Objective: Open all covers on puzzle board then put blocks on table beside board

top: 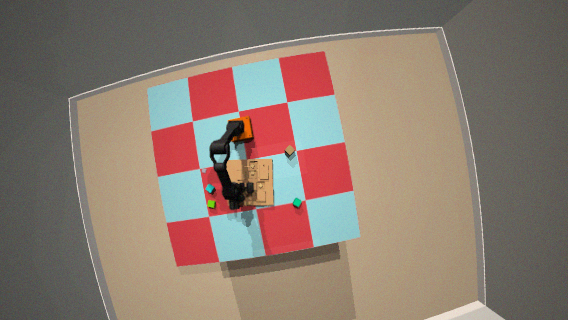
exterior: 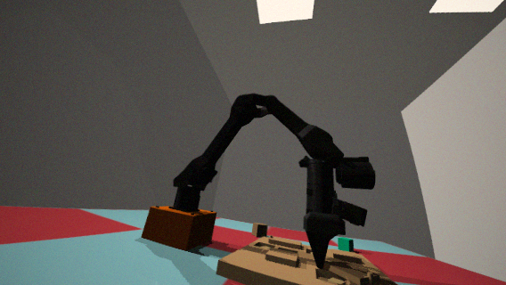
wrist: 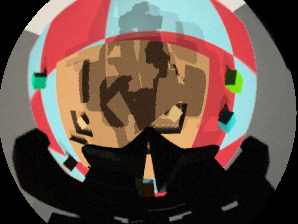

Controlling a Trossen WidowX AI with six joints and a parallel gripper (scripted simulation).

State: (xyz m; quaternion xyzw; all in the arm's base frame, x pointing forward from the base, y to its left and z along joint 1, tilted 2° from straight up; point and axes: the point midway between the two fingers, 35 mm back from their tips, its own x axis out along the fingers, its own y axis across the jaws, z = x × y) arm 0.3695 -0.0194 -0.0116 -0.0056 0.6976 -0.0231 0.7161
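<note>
The tan puzzle board [top: 270,182] [exterior: 240,265] [wrist: 65,95] lies beneath my hand. Raised plates, slots and knobs show on it; shadow and the arm hide part, and I cannot tell how every cover stands. My gripper [exterior: 320,266] [wrist: 148,129] is shut and empty, pointing down with its tips at or just above the board's surface. A cyan block [top: 210,188] [wrist: 227,121] and a lime block [top: 211,204] [wrist: 234,81] rest on the table on one side of the board. A green block [top: 297,202] [exterior: 346,244] [wrist: 39,81] and a brown block [top: 289,151] [exterior: 259,230] rest on the other.
The orange arm base [top: 242,129] [exterior: 178,227] stands behind the board. The arm [top: 221,155] [exterior: 249,109] arches over the board's side near the cyan block. A small pale grey thing [top: 204,170] lies near that side. The table has a red and light blue checked top.
</note>
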